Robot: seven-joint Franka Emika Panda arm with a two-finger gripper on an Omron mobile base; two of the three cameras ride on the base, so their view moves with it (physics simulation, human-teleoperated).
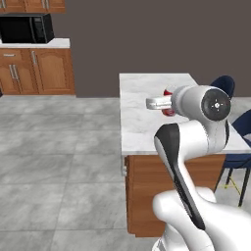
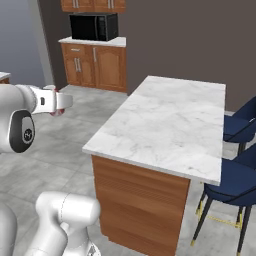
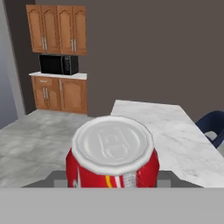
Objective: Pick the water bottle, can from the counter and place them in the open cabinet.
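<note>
The can point(image 3: 112, 153), red with a silver top and white markings, sits between my gripper's point(image 3: 112, 179) fingers, which are shut on its sides. In the left base view slivers of the can point(image 1: 169, 112) show behind my hand, in front of the counter point(image 1: 142, 122). From the right, the can point(image 2: 58, 113) is upright between my fingers, over the floor to the left of the counter point(image 2: 165, 120). The marble counter point(image 3: 170, 127) lies ahead and to the right in the hand view. The water bottle and the open cabinet are out of view.
A black microwave point(image 2: 93, 26) stands on a far counter over low arched-door cabinets point(image 2: 95, 67), with closed wall cabinets point(image 3: 57, 28) above. Blue stools point(image 2: 240, 175) stand along the island's right side. Grey tiled floor point(image 1: 54, 147) lies open to the left.
</note>
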